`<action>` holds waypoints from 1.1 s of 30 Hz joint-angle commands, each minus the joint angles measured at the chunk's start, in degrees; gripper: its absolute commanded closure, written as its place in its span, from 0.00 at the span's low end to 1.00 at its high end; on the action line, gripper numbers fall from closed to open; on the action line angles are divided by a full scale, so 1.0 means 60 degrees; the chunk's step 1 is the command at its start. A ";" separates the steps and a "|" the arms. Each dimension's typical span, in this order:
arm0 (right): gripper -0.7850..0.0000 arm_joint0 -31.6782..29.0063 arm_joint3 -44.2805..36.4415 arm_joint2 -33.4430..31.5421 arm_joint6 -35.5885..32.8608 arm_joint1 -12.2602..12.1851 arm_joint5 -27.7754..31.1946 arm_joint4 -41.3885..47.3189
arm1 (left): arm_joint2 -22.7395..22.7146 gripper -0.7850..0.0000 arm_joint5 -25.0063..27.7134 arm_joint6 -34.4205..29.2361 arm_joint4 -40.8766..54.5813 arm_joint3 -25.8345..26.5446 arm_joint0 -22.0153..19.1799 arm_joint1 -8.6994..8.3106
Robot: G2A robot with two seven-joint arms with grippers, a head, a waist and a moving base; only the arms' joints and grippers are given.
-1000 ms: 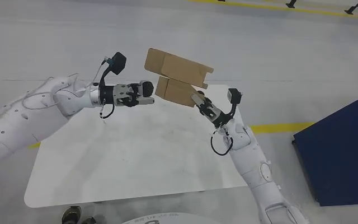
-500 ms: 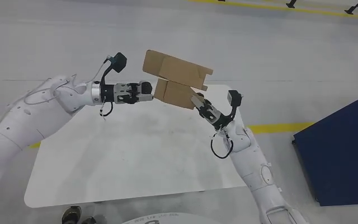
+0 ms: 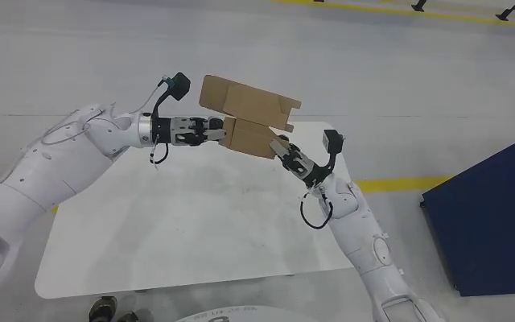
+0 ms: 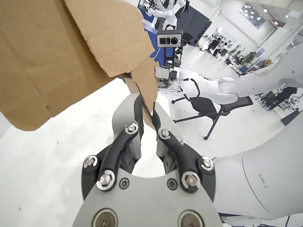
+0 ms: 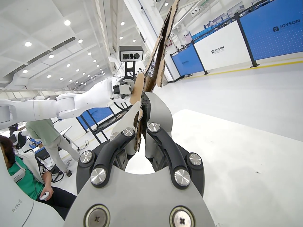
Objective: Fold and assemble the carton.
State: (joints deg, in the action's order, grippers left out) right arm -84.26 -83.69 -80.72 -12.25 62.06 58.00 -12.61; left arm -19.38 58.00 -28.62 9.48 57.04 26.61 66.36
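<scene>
A flat brown carton [image 3: 245,101] hangs in the air over the far edge of the white table [image 3: 185,225], its flaps spread. My left gripper [image 3: 220,133] meets the left edge of its lower panel. In the left wrist view the carton [image 4: 47,48] has an edge between the left gripper's slightly open fingers. My right gripper [image 3: 278,149] is shut on the lower panel's right corner. In the right wrist view the carton [image 5: 163,48] rises edge-on out of the right gripper [image 5: 143,107].
A dark blue bin [image 3: 483,217] stands on the floor to the right of the table. A yellow floor line [image 3: 402,183] runs behind the table. The tabletop under the carton is bare.
My left gripper has moved right to the carton's left edge and nearly closed around it. The carton has shifted slightly left, still held by the right gripper.
</scene>
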 commanded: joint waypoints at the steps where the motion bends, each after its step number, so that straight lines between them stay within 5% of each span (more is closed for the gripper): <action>1: 1.00 0.0006 -0.0006 -0.0008 -0.0003 -0.0004 0.0000 -0.0025 | -0.0105 0.71 0.0000 -0.0225 0.0175 -0.0264 0.0040 0.0082; 6: 1.00 -0.0036 -0.0037 -0.0089 0.0161 -0.0002 0.0000 -0.0109 | -0.0349 0.36 0.0000 -0.0800 0.0542 -0.0676 0.0110 0.0253; 8: 1.00 -0.0074 -0.0093 -0.0103 0.0196 -0.0004 0.0000 -0.0131 | -0.0426 0.34 0.0000 -0.1113 0.0749 -0.0720 0.0162 0.0319; 20: 1.00 -0.0321 -0.0436 -0.0143 0.0607 0.0041 -0.0053 -0.0946 | -0.1016 0.66 0.0000 -0.2344 0.1297 -0.1180 0.0344 0.0760; 33: 1.00 -0.0394 -0.0632 -0.0061 0.0664 0.0064 -0.0021 -0.1293 | -0.1509 0.76 0.0000 -0.2944 0.1294 -0.1352 0.0614 0.1143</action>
State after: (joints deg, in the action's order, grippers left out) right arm -86.60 -87.43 -81.12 -8.31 62.43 57.84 -20.31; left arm -28.39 58.00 -46.33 17.33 49.02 30.18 73.07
